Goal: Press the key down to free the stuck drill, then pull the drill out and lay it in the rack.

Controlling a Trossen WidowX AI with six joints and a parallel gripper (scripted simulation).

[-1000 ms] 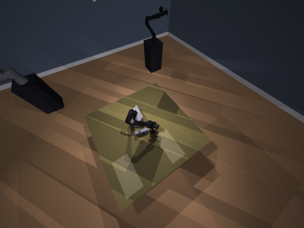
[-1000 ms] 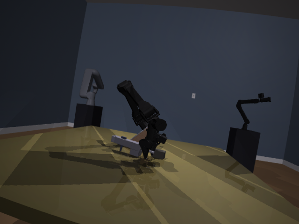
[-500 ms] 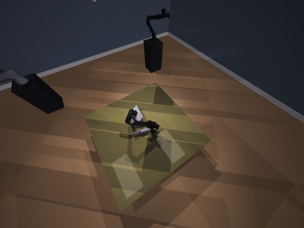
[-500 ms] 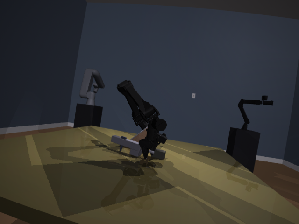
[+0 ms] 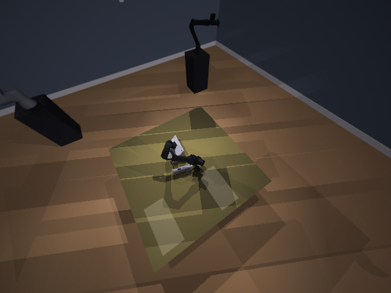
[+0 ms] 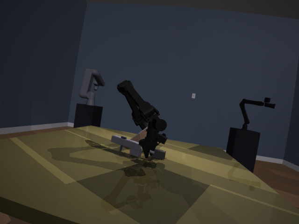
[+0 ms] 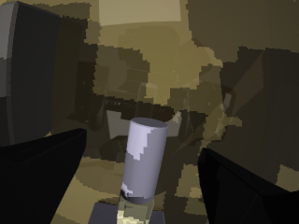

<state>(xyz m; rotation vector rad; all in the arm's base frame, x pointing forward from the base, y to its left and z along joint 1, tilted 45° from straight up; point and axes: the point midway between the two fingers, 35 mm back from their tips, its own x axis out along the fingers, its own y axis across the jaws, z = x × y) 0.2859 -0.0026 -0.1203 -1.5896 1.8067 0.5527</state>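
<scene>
My gripper point(image 5: 197, 169) point(image 6: 146, 156) point(image 7: 144, 147) points down low over the table, fingers apart. It is open, with neither finger touching the pale lavender cylinder point(image 7: 147, 163) between them. That cylinder, apparently the drill's end, joins a thinner yellowish shank point(image 7: 135, 212) coming from a dark block at the wrist view's bottom edge. A long pale tilted body point(image 5: 181, 169) point(image 6: 125, 142), apparently the drill's holder, stands beside the gripper. A small dark piece point(image 6: 124, 137) on its top may be the key. A slanted white board with small dark holes point(image 5: 178, 146), possibly the rack, stands behind.
A grey block point(image 6: 159, 154) point(image 7: 35, 70) stands close beside the fingers. My arm's upper links point(image 5: 182, 157) point(image 6: 142, 106) reach over the board. All stand on a yellow-green table point(image 5: 151, 233) point(image 6: 36, 183). Two other arms stand on dark pedestals point(image 5: 197, 71) point(image 5: 47, 121) beyond it.
</scene>
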